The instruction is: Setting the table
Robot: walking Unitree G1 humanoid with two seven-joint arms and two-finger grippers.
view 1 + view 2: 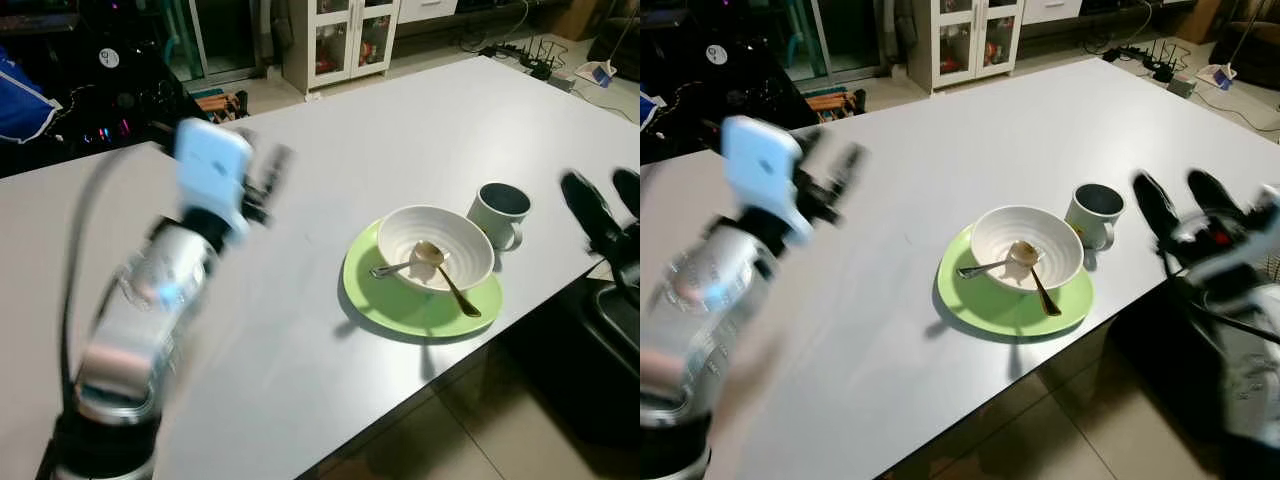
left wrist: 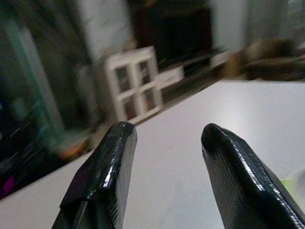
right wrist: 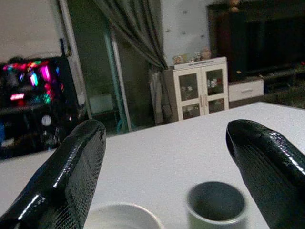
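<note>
Table [image 1: 330, 140] plain pale grey, no pattern; on it a lime-green plate [image 1: 385, 300], white bowl [image 1: 470, 250] holding a gold-toned spoon [image 1: 447, 275] and a silvery utensil [image 1: 388, 269], plus an off-white mug [image 1: 498, 215] with a dark teal inside. Left gripper [image 2: 167, 143] and right gripper [image 3: 167, 162] both have glossy black fingers; the left arm [image 1: 150, 320] is silver with a light-blue block [image 1: 212, 160] at the wrist. Background: white glass-door cabinet [image 1: 345, 35], grey-green curtain [image 3: 138, 47], pink and green lights [image 3: 33, 78] on dark kit, tan tiled floor [image 1: 440, 440].
</note>
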